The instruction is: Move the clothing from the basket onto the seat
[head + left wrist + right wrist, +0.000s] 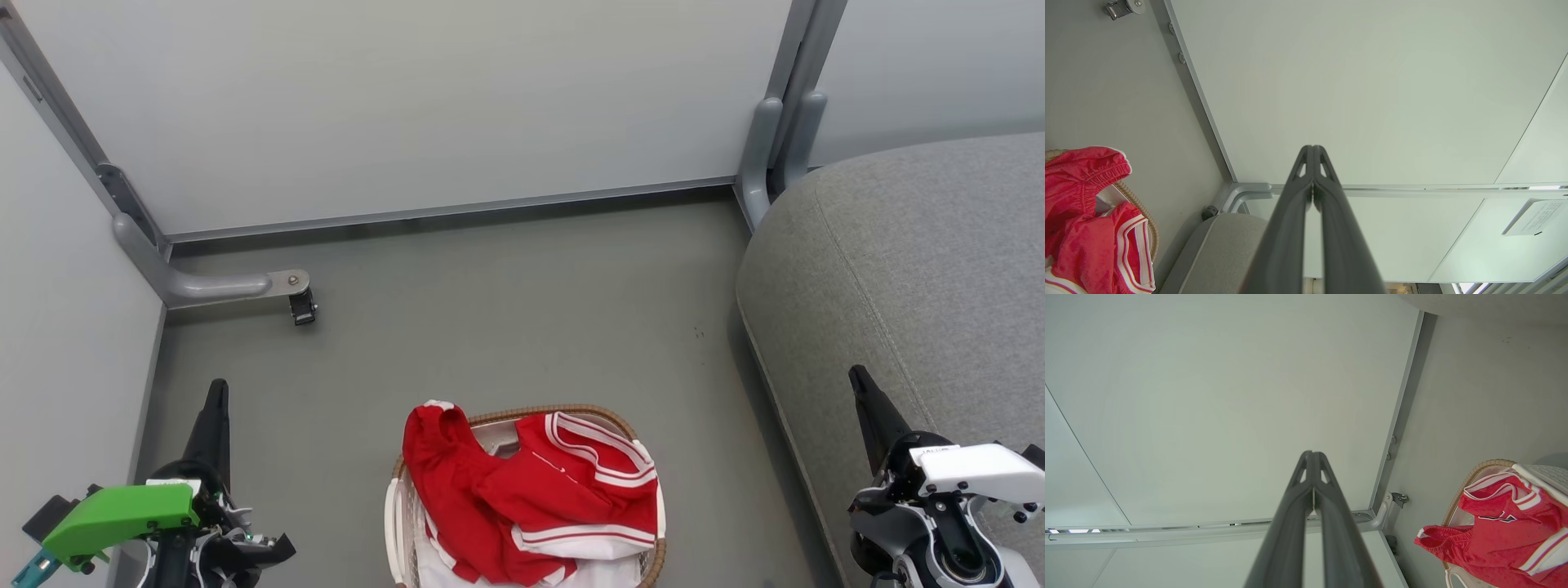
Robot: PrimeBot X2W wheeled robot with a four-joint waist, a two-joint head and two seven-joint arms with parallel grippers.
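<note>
**Desk:** What takes up most of your screen?

**Operator:** The pale partition panels (424, 106) ahead of both grippers. Next comes the seat (922, 261), a grey woven cushion beside and beneath my right gripper (855, 373). It runs off the right edge of the head view, so its far side is lost to me. I cannot tell whether the gripper touches it or hangs above it. The grey floor (506, 310) stretches between my two arms.

**Desk:** And the basket?

**Operator:** The basket (522, 412) stands on the floor between my grippers, well apart from each and nearer my body than their fingertips. The bottom of the head view cuts off its near end, but I can see the brown rim and one white side. The clothing (531, 490) lies inside it, red with white stripes. One fold is draped over the rim on the side towards my left gripper (218, 385). Some white cloth (604, 569) shows under the red, mostly covered. A mark on the red fabric is too small for me to read.

**Desk:** Fingers?

**Operator:** Both pairs are pressed together tip to tip with nothing between them, and the wrist views show that plainly. A small caster (303, 309) sits ahead of the left gripper, at the foot of a panel.
</note>
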